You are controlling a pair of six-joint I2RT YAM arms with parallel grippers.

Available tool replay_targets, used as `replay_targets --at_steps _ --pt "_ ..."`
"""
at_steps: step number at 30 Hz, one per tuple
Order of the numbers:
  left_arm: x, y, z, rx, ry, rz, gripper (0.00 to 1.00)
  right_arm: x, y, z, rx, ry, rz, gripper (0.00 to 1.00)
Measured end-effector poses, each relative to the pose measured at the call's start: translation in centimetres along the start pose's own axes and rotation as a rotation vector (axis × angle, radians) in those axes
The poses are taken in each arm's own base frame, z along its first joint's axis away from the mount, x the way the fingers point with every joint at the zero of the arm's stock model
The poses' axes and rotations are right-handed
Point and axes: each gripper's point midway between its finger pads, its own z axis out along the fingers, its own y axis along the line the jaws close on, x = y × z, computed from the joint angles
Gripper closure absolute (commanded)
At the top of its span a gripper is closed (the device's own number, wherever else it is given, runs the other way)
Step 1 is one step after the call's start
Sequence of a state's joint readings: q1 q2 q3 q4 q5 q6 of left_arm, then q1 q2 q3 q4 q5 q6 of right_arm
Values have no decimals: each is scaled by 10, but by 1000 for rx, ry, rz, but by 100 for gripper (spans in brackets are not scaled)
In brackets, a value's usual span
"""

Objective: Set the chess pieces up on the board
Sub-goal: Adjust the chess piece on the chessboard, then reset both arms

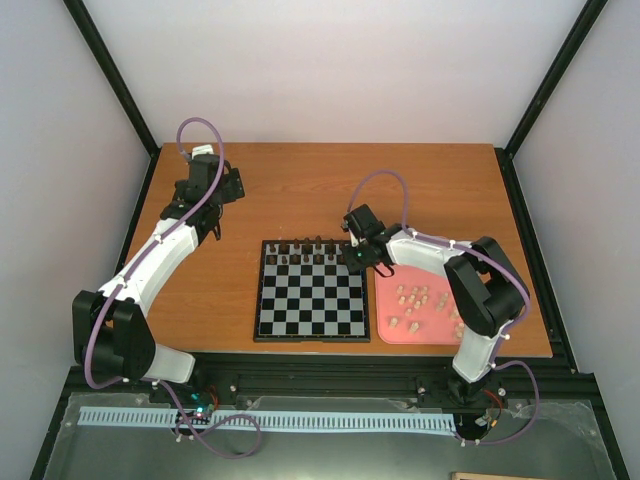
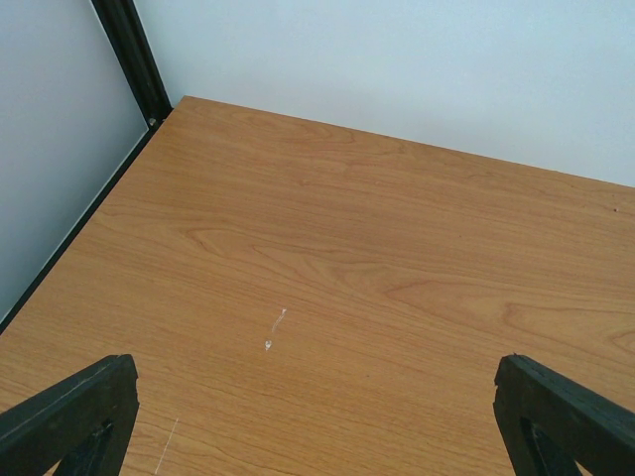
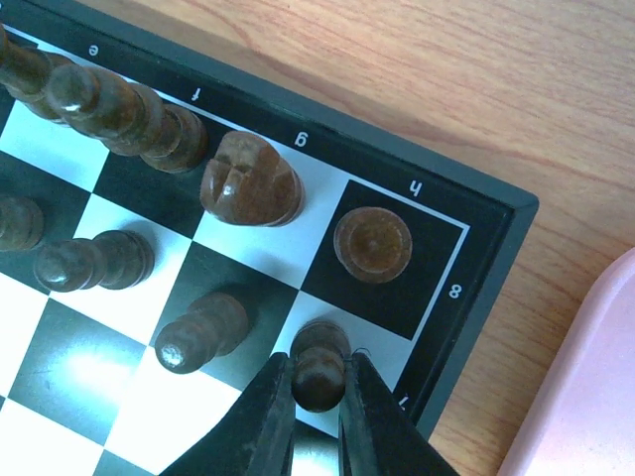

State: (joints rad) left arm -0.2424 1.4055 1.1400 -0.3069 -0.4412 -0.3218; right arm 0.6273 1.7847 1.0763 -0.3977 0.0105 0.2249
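The board (image 1: 308, 312) lies flat between my arms, with dark chess pieces (image 1: 300, 250) lined along its far two rows. In the right wrist view my right gripper (image 3: 319, 385) is shut on a dark pawn (image 3: 320, 359), which stands on the light square by the board's right edge, in front of the corner rook (image 3: 373, 243). A knight (image 3: 250, 180) and another pawn (image 3: 203, 332) stand to the left. Pale pieces (image 1: 415, 297) lie in the pink tray (image 1: 392, 280). My left gripper (image 2: 317, 426) hangs open over bare table, away from the board.
The pink tray (image 3: 585, 397) sits close to the board's right edge, a narrow strip of wooden table (image 3: 516, 337) between them. Black frame posts and white walls bound the table at the back and sides.
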Motion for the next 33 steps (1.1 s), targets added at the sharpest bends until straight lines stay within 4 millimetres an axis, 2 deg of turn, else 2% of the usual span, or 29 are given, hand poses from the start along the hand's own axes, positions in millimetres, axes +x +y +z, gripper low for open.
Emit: replay_targets --at_steps 13,24,28,33 --pt "0 0 0 0 0 0 0 3 -5 -2 31 6 -2 84" --pt "0 0 0 0 0 0 0 3 -4 -2 25 7 -2 70" --pt "2 0 2 -2 6 3 0 2 -3 -3 19 6 -2 60" --pt "3 -1 4 -4 9 5 0 -5 -1 -16 9 -31 -6 50"
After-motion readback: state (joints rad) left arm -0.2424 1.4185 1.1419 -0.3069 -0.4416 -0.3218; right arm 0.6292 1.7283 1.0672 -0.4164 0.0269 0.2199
